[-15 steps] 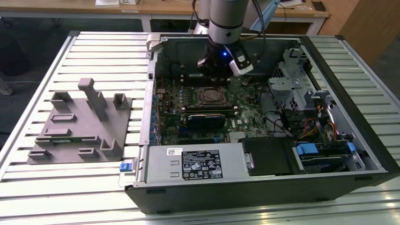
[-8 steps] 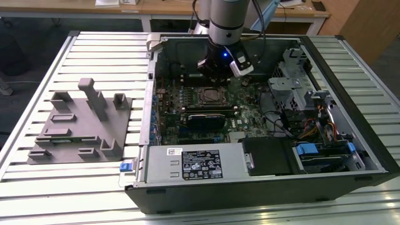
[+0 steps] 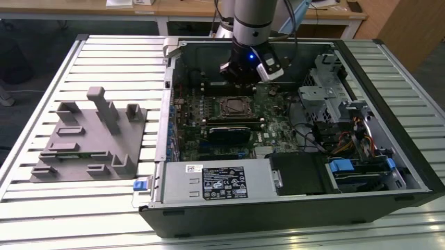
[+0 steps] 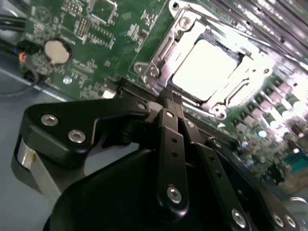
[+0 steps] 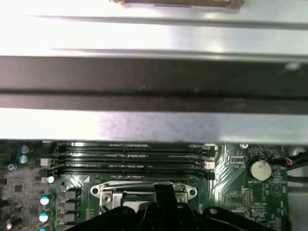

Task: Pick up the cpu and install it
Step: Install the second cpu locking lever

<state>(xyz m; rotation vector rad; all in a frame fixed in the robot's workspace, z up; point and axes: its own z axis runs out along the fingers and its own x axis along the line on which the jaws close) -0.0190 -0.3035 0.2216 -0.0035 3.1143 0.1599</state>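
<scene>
The cpu (image 4: 206, 69), a pale silver square, lies flat inside the metal socket frame (image 4: 159, 53) on the green motherboard; in the exterior view it shows as a dark square (image 3: 236, 107) at the board's middle. My gripper (image 4: 172, 98) hangs just beside the socket with its two thin black fingers pressed together and nothing between them. In the exterior view the gripper (image 3: 243, 79) sits above the board, just behind the socket. In the first wrist view the fingertips (image 5: 163, 188) overlap the socket's edge.
The open computer case (image 3: 174, 57) surrounds the board with metal walls. A power supply (image 3: 215, 179) lies at the front and a drive cage (image 3: 326, 88) on the exterior view's right. A grey fixture (image 3: 87, 135) stands on the slatted table. Memory slots (image 5: 130, 156) run beside the socket.
</scene>
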